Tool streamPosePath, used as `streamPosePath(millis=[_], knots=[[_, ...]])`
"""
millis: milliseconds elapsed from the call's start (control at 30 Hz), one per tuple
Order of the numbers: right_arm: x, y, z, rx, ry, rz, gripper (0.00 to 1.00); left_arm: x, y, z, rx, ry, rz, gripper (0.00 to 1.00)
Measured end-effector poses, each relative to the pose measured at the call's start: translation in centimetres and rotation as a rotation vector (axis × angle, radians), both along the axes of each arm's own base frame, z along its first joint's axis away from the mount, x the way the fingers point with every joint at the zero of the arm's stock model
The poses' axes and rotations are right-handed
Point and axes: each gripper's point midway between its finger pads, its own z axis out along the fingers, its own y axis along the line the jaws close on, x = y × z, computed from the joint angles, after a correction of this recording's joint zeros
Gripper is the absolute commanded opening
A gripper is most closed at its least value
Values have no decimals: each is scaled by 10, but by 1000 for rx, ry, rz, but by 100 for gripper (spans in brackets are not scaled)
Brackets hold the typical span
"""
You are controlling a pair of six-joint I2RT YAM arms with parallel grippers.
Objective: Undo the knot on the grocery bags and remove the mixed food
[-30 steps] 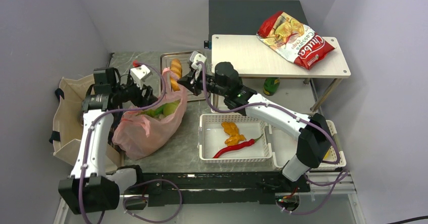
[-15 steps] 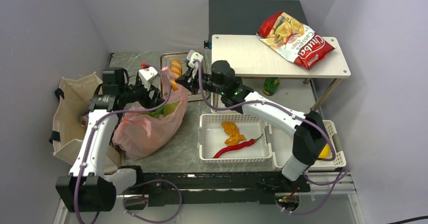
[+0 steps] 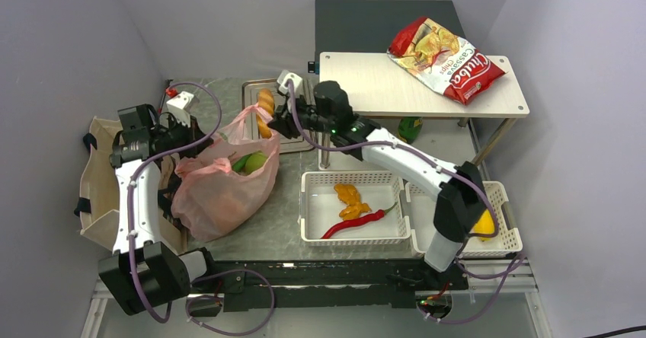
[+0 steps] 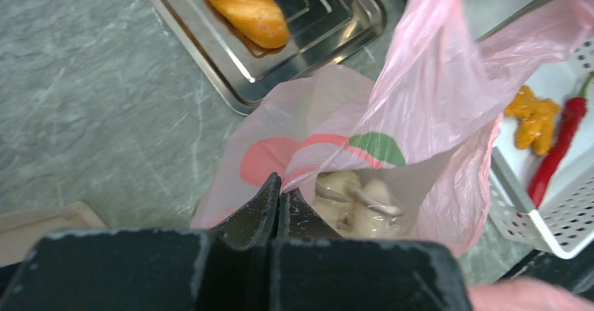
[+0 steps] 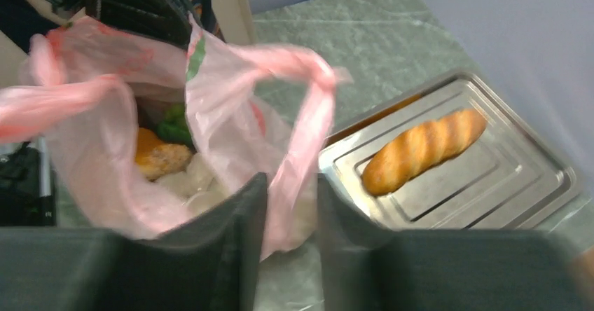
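Observation:
The pink grocery bag (image 3: 221, 189) lies at the left of the table, its mouth open. My left gripper (image 4: 279, 187) is shut on the bag's far rim (image 4: 315, 171), at the bag's left edge (image 3: 199, 135). My right gripper (image 5: 291, 192) is open, and the bag's pink loop handle (image 5: 308, 115) hangs loose between its fingers. In the top view the right gripper (image 3: 273, 125) sits at the bag's far side. Inside the bag I see white garlic (image 4: 354, 199), a brown bun (image 5: 164, 158) and something green (image 3: 251, 161). The beige tote (image 3: 99, 189) lies left of the left arm.
A metal tray (image 3: 293, 141) behind the bag holds a baguette (image 3: 264, 111). A white basket (image 3: 354, 239) with a red chili and orange pieces stands to the right, with a second basket (image 3: 503, 201) beyond it. A raised wooden shelf (image 3: 381, 87) carries a red chips bag (image 3: 446, 58).
My left gripper has shut on the bag's rim and pulled it to the left. The right gripper has opened off the handle. The bag's mouth now gapes wider.

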Motion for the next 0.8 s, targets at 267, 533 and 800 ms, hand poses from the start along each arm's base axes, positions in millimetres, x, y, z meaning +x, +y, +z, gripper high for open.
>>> streamPosePath(millis=[267,533,800], knots=[[-1,11,-10,-15,91,-11,100,-5,-12,6,-82,16,-2,0],[-43,14,-59,-104,141,-13,96,-7,-13,4,-100,28,6,0],[-11,11,-69,-130,148,-122,0,-7,-5,4,-86,36,40,0]])
